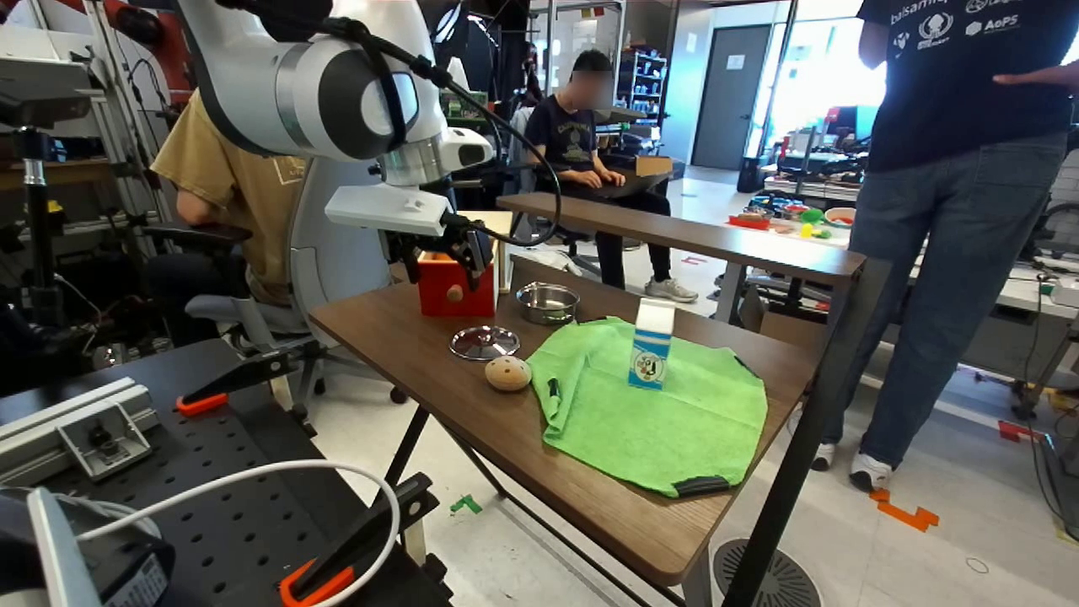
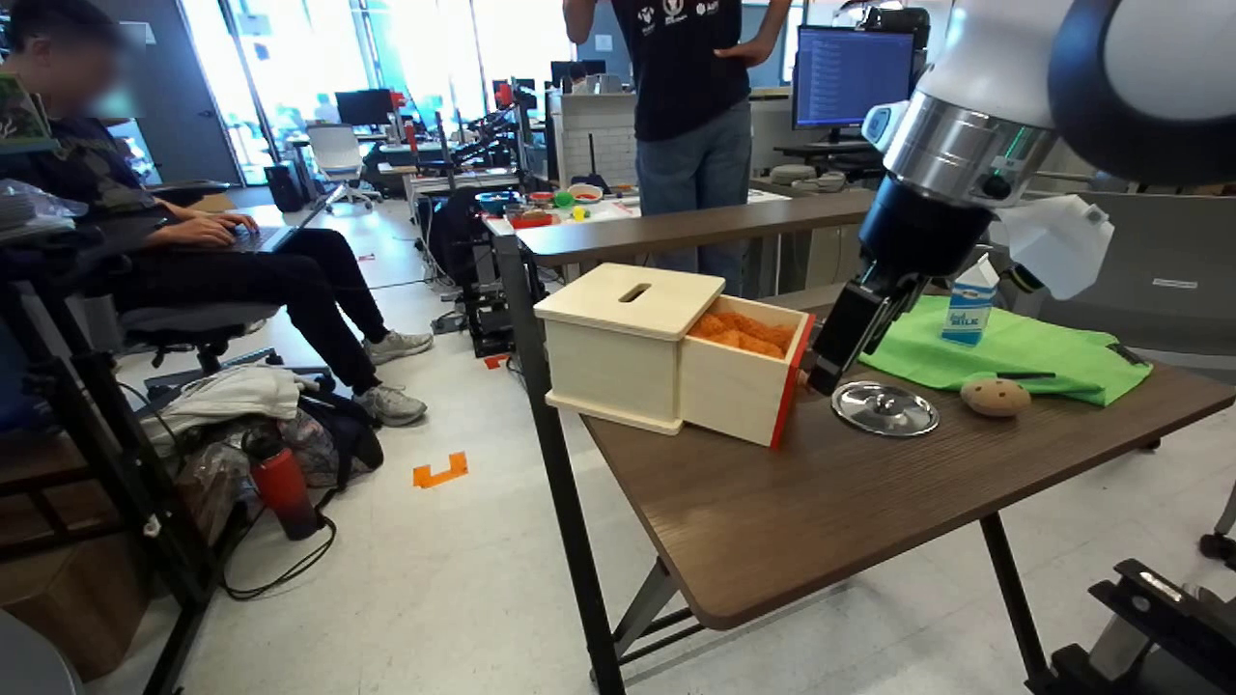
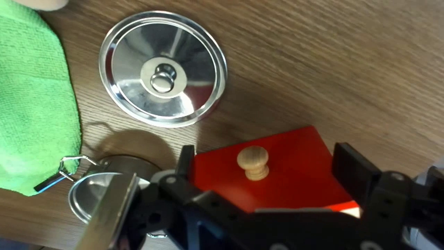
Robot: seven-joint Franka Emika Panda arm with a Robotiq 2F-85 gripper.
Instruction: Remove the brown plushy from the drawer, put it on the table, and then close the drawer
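Observation:
The brown plushy (image 1: 507,373), a tan rounded lump with dark spots, lies on the dark brown table (image 1: 590,493) beside the metal lid. It also shows in an exterior view (image 2: 995,397) and at the wrist view's top left corner (image 3: 43,2). The drawer (image 2: 731,396) is pulled out of its light wooden box (image 2: 613,372), with orange cloth-like stuff (image 2: 742,335) inside. Its red front (image 3: 298,170) bears a round wooden knob (image 3: 253,159). My gripper (image 3: 266,154) is open and empty in front of it, the knob between the fingers and apart from both.
A shiny metal lid (image 3: 163,69) lies in front of the drawer. A metal pot (image 1: 548,303) stands beside it. A milk carton (image 1: 652,346) stands on a green cloth (image 1: 657,430). A raised wooden shelf (image 1: 683,236) runs along one long side of the table.

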